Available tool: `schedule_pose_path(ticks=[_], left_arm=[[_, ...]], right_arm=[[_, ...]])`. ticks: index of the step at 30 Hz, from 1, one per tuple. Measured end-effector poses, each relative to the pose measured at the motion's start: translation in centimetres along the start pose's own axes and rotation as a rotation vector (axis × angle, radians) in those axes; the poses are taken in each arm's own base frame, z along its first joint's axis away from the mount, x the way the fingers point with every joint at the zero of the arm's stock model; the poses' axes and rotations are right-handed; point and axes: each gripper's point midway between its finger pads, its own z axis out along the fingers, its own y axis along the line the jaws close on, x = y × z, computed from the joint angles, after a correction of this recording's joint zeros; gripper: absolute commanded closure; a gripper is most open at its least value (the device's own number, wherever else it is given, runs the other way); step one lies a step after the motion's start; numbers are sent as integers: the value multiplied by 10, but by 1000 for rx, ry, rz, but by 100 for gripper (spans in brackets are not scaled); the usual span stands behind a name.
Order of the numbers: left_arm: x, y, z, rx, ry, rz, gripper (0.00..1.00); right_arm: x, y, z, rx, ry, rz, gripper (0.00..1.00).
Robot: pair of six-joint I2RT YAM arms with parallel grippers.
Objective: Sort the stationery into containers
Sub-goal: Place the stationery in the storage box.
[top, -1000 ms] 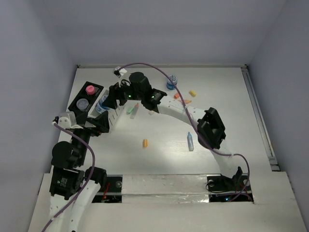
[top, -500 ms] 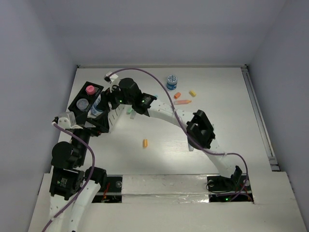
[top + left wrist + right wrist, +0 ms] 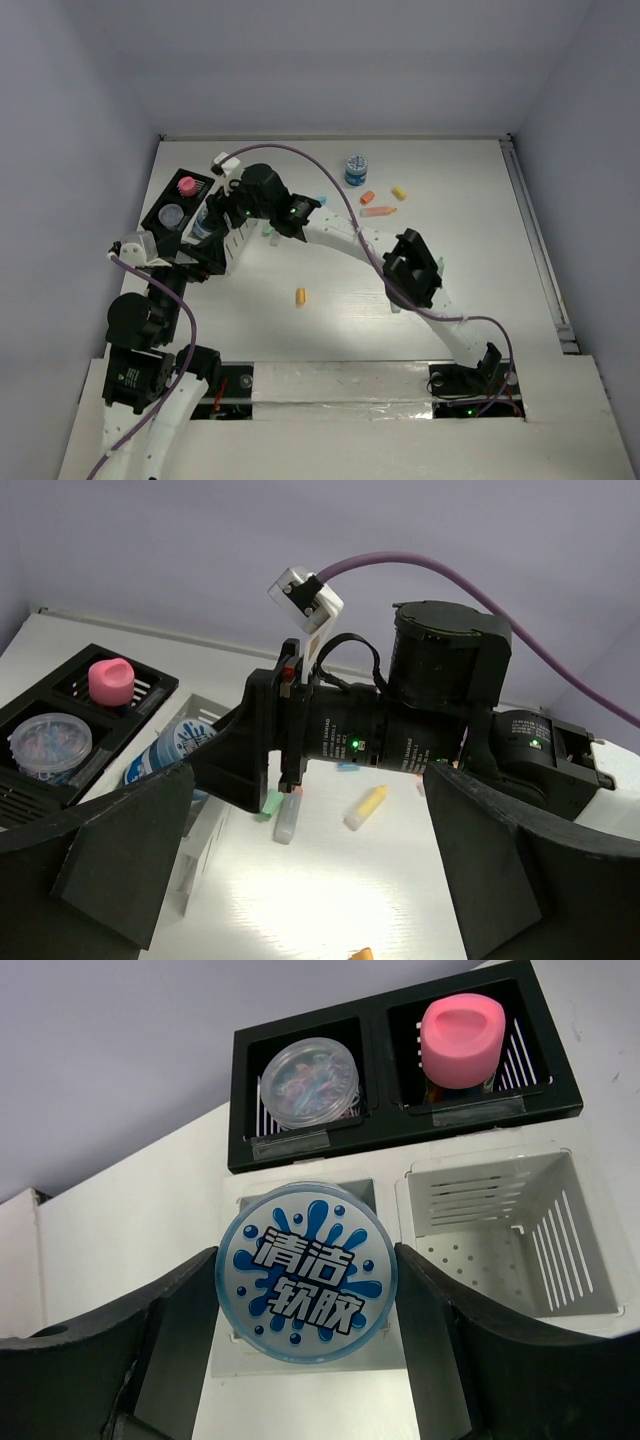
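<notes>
Right hand point(image 3: 305, 1312) grips the round clear tub with the blue splash-print lid point(image 3: 305, 1282), lid up, right over the wrist view's left cell of the white perforated plastic box point(image 3: 560, 1250), with the black ribbed tray point(image 3: 400, 1132) just beyond, so straight down looks right.

A robotics laboratory work cell is being shown. A white table point(image 3: 480, 230) is being enclosed on three sides by plain pale violet-grey walls point(image 3: 330, 70), and two black-and-white robot arms, the left arm point(image 3: 150, 320) and the right arm point(image 3: 410, 265), are being carried on a taped mounting board point(image 3: 340, 385) at its near edge. A purple cable point(image 3: 395, 557) is being trailed openly along the right arm.
</notes>
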Motion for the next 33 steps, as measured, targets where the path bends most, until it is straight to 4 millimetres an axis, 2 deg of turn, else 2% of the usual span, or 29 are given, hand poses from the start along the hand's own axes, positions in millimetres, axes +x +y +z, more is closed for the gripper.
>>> schedule_pose_path(ticks=[1,4,8,11,17,22,25,26,28,30,33], left_arm=[[0,0,0,0,0,0,1],[0,0,0,0,0,0,1],[0,0,0,-3,-1,0,1],[0,1,0,-4,-1,0,1],[-1,1,0,-6,-3,0,1],[-1,1,-1,-5,-7,-2,1],[-1,0,-2,0,-4,-3,1],[-1,-1,-2,2,-4,-3,1],[0,-2,-2,8,-2,-4,1],[0,-3,-2,11,0,-5,1],[1,-4,-2,17,2,-6,1]], right_arm=[[1,0,0,1,3,-5,35],[3,5,1,-3,9,-20,20],[0,10,2,-10,-5,-30,12],[-6,11,3,-10,-31,-32,7],[-17,9,4,3,-78,-33,7],[-11,-10,-17,69,-76,22,8],[-16,-45,-41,160,-85,82,7],[-21,-67,-52,215,-97,104,7],[-35,-119,-77,335,-130,137,7],[-45,-187,-110,494,-162,168,7],[-38,-276,-163,715,-140,212,6]])
